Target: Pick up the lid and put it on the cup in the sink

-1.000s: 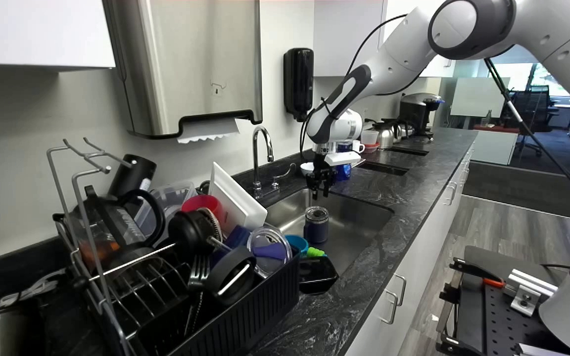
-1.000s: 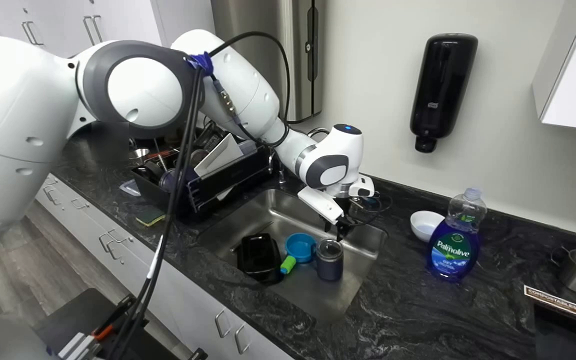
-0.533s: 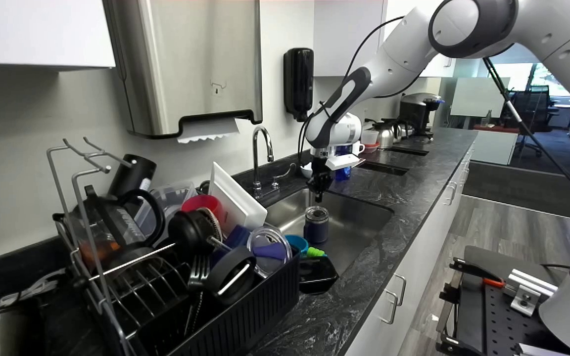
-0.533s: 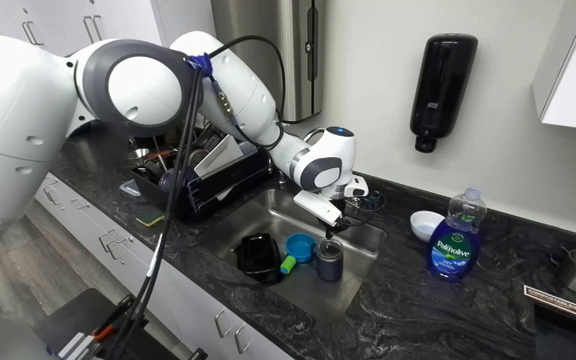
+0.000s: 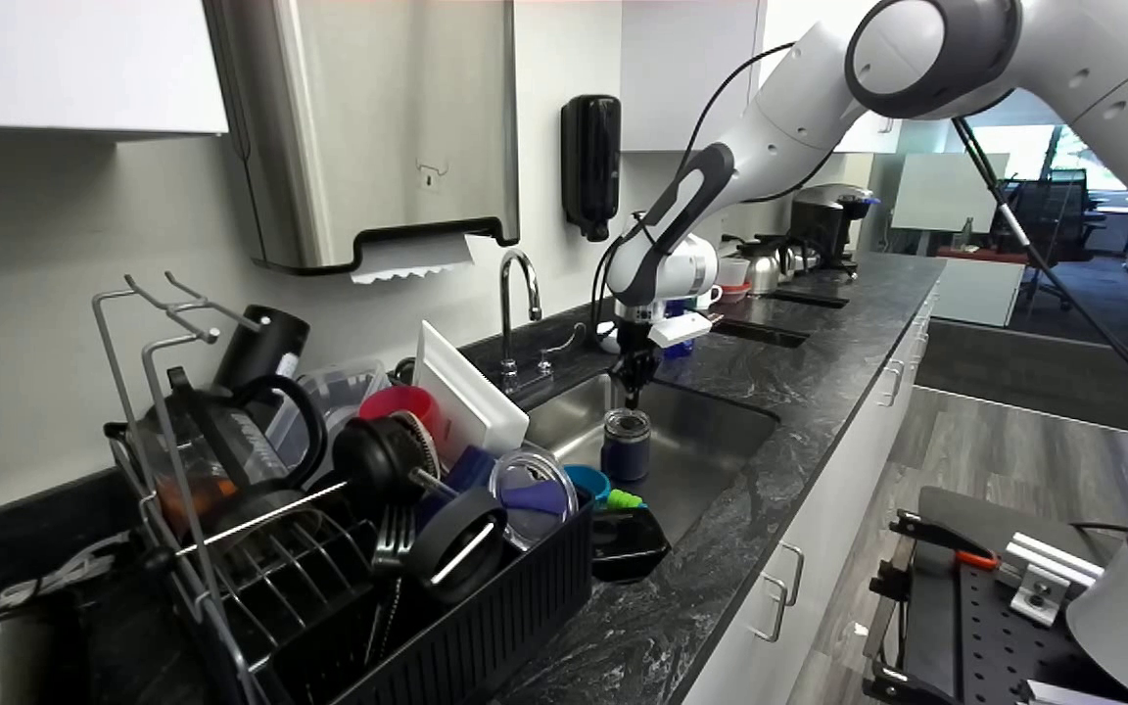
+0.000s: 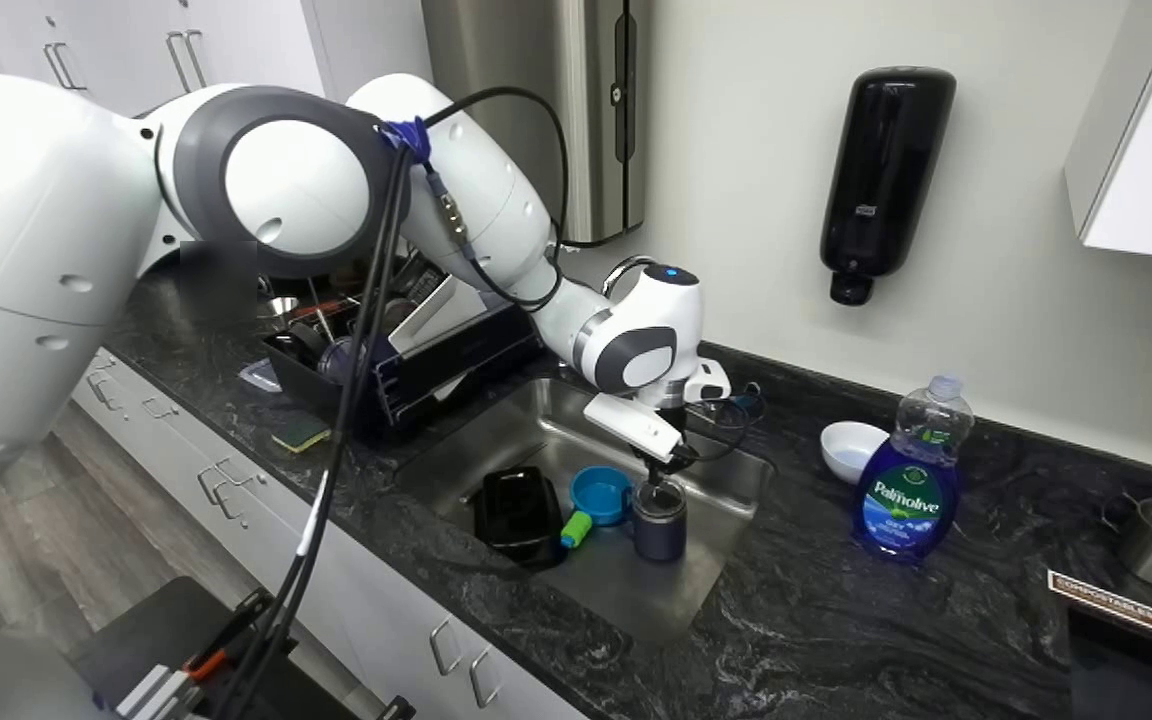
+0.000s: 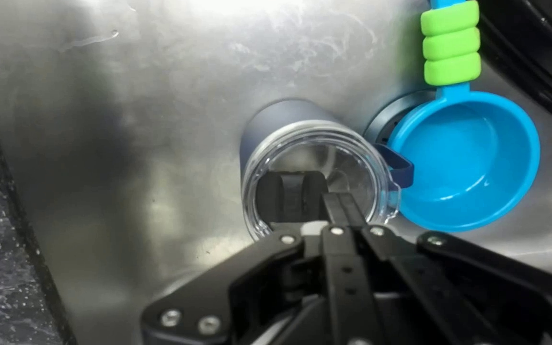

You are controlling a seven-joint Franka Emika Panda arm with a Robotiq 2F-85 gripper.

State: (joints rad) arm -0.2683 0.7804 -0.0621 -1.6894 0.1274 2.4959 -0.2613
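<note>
- Lid (image 7: 316,164), clear and round, lies on the dark blue mug (image 7: 278,118), which stands upright in the sink (image 7: 180,120).
- Fingers (image 7: 335,209) stand tight together, their tips over the lid; whether they touch it, I cannot tell.
- Blue pan (image 7: 458,153) is also in the sink, just beside the mug.

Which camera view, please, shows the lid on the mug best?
The wrist view: the lid appears large there, seen from above, its black slider distinct, though the tool hides part of it. Both exterior views show it small atop the mug, with little detail.
</note>
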